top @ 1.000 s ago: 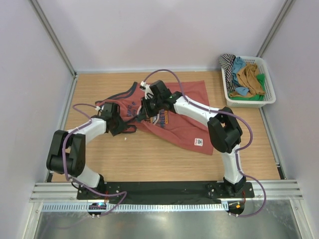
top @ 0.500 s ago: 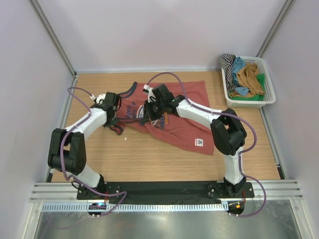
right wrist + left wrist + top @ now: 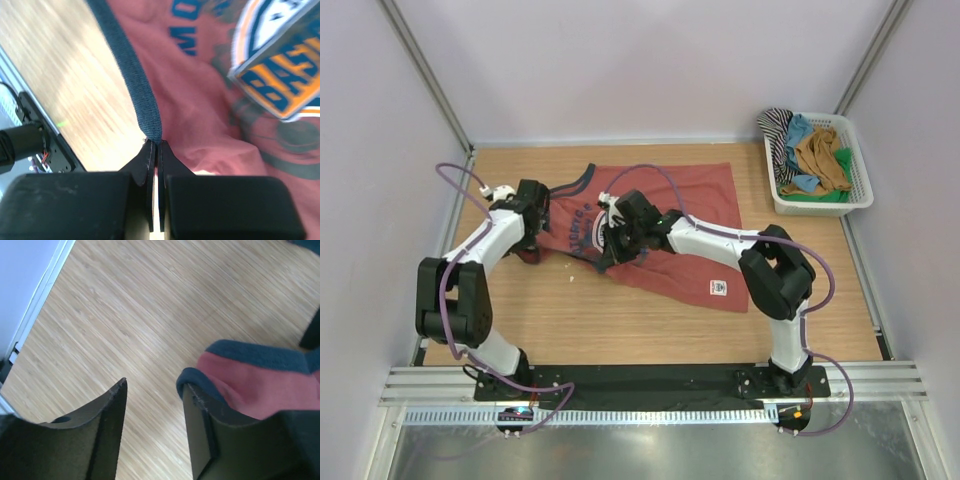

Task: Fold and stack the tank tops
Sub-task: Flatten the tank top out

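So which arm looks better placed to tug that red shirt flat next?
Probably the right arm: its jaws are shut on the red shirt's navy trim. The left arm's jaws stand open, the strap beside them ungripped.

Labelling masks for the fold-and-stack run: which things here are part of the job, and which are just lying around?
Job:
- rust-red tank top, pinched at its navy trim by the right gripper
- heap of tops, striped, blue, ochre and green, in the white basket

Lying about:
- small white speck on the table
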Action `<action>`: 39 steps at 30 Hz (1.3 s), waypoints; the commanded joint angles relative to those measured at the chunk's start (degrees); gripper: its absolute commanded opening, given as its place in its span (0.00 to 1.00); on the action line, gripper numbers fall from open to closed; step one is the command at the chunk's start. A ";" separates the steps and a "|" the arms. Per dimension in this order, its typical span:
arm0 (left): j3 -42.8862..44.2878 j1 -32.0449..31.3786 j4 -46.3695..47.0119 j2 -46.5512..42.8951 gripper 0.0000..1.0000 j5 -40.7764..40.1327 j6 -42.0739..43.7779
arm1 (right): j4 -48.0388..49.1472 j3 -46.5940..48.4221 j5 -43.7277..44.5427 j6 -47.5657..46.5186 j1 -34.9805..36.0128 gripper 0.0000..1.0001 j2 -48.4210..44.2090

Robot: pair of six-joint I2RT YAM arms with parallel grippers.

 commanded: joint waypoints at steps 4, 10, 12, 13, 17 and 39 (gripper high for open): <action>-5.34 5.51 7.16 -6.64 0.57 3.43 0.68 | 1.64 -1.62 2.14 -0.13 1.25 0.01 -5.28; -5.08 8.50 11.20 -6.38 0.62 3.35 -0.63 | 0.07 -2.68 4.67 -0.66 4.93 0.01 -5.99; -4.73 12.19 12.60 -5.95 0.62 6.42 -0.72 | -0.82 -1.80 6.18 -1.19 7.83 0.02 -5.38; -4.73 12.99 12.70 -5.94 0.62 10.26 -1.24 | -0.99 -1.54 6.44 -1.10 8.62 0.02 -5.02; -9.29 13.70 15.15 -9.36 0.66 16.27 -1.78 | -0.47 -1.18 7.67 -0.31 10.21 0.34 -3.62; -26.53 26.88 32.38 -15.97 0.44 56.17 -9.16 | -2.22 -13.04 15.76 3.73 7.58 0.35 -21.18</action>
